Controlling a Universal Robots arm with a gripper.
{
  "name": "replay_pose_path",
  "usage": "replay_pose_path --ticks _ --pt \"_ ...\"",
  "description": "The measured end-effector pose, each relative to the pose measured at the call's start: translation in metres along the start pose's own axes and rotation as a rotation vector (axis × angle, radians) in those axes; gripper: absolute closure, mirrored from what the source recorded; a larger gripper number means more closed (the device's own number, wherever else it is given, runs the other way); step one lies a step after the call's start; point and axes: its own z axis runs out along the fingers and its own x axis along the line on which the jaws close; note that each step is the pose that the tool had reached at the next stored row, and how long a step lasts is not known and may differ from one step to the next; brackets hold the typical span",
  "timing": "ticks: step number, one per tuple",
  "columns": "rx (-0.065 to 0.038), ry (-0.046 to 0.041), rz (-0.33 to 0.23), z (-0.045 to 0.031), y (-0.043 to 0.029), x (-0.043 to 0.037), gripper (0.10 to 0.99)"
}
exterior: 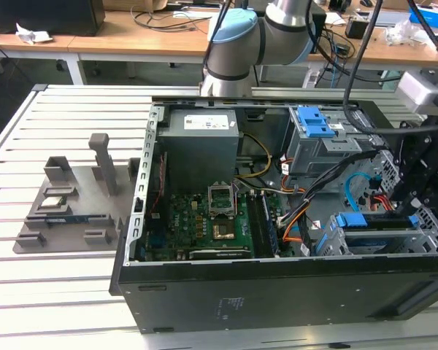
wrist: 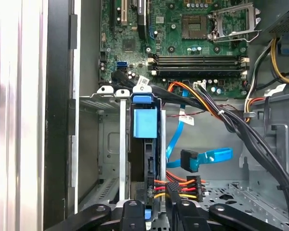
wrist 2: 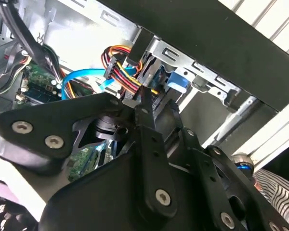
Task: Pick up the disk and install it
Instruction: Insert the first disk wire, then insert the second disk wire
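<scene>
Blue plastic carrier on the disk point(wrist: 145, 144), which stands edge-up in a slot of the grey metal drive cage point(wrist: 98, 144) at the front corner of the open computer case point(exterior: 277, 292), beside the motherboard point(wrist: 183, 43); in the exterior view the disk point(exterior: 372, 222) sits at that view's right. Item is judged rigid, moderately heavy, smooth-sided and shock-sensitive; best held by its long rail edges, clear of the label face. Gripper point(wrist: 151, 211) sits at the disk's near end beside the red-and-yellow power cable point(wrist: 180, 185); fingers astride it, contact cannot be confirmed.
</scene>
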Motion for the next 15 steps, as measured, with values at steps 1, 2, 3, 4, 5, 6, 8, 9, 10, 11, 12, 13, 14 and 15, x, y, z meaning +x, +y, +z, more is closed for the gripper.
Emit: replay_pose_path --ticks 1,2,3,4,5,6,8,9,10,11,12,13,14,15 --pt "0.000 -0.0001 0.000 -0.0046 0.0003 -0.0010 0.792" --pt "0.000 -0.0001 0.000 -0.0081 0.0005 -0.0017 0.922" --pt "0.000 -0.0001 0.000 -0.0132 0.0008 -0.0021 0.980" --pt "0.000 -0.0001 0.000 -0.0167 0.0010 -0.0020 0.980" --pt "0.000 0.0000 0.000 -0.0185 0.0011 -0.0019 0.980" --pt "0.000 -0.0002 0.000 -0.0199 0.0012 -0.0018 0.980" --pt "0.000 -0.0001 0.000 -0.0261 0.0015 -0.0015 0.980" --pt "0.000 -0.0002 0.000 -0.0271 0.0016 -0.0015 0.980" --pt "0.000 -0.0002 0.000 -0.0275 0.0016 -0.0015 0.980" --pt "0.000 -0.0003 0.000 -0.0276 0.0016 -0.0015 0.980" --pt "0.000 -0.0002 0.000 -0.0277 0.0016 -0.0015 0.980" --pt "0.000 -0.0001 0.000 -0.0278 0.0016 -0.0015 0.980" --pt "0.000 -0.0002 0.000 -0.0278 0.0016 -0.0015 0.980" --pt "0.000 -0.0001 0.000 -0.0278 0.0016 -0.0015 0.980"
